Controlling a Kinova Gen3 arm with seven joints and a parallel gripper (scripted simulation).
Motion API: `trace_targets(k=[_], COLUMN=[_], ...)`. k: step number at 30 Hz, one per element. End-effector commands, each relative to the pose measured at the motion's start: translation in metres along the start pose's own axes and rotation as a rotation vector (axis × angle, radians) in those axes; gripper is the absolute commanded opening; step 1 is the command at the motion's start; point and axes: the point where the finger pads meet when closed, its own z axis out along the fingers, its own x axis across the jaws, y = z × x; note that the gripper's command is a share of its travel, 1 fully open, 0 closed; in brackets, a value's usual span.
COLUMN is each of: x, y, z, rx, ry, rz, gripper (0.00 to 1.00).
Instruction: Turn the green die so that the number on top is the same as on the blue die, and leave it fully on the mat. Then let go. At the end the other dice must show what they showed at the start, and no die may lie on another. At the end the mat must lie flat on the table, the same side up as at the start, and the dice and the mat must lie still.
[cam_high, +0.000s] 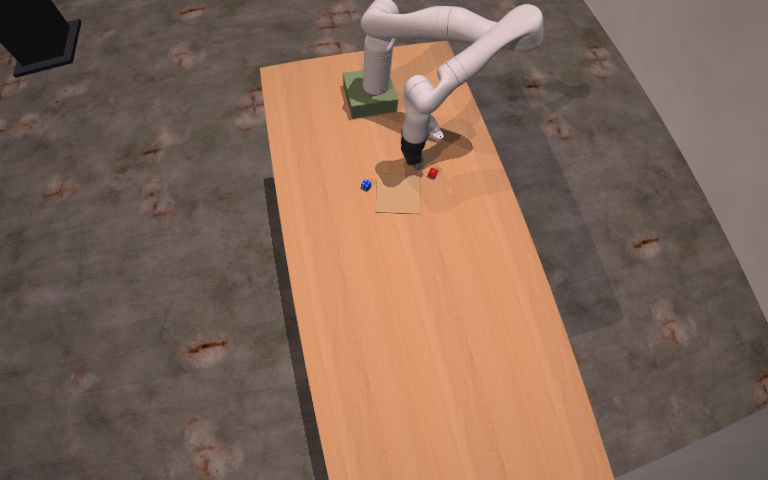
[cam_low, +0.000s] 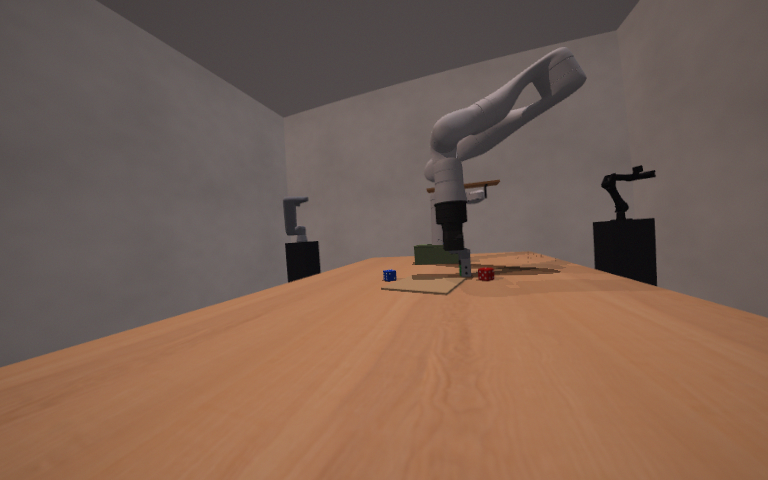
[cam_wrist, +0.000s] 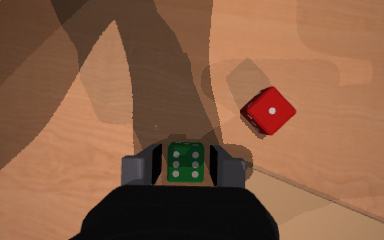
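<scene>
The green die (cam_wrist: 185, 161) shows six on top and lies on the table just off the mat's corner, between the fingers of my gripper (cam_wrist: 185, 158). The fingers stand open on either side of it with small gaps. In the overhead view my gripper (cam_high: 417, 165) is low at the mat's far right corner. The tan mat (cam_high: 398, 195) lies flat on the table. The blue die (cam_high: 365, 184) sits on the table left of the mat; its top number is too small to read. The red die (cam_wrist: 268, 111) shows one on top, on the table to the right of my gripper.
The arm's green base block (cam_high: 369, 96) stands behind the mat. The red die (cam_high: 432, 173) lies close to the gripper's right side. The table's left edge is well beyond the blue die.
</scene>
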Motion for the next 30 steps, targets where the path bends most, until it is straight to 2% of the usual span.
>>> trace_targets(k=[1,7,8,30], x=[0.0004,0.0004,0.0004,0.0004], y=[-0.0001,-0.0001,-0.0001,-0.0001], z=[-0.0004,-0.0004,-0.0004,-0.0004], rx=[0.000,0.000,0.000,0.000], ry=[0.001,0.001,0.001,0.001], rz=[0.000,0.000,0.000,0.000], gripper=[0.79,0.79,0.49,0.49])
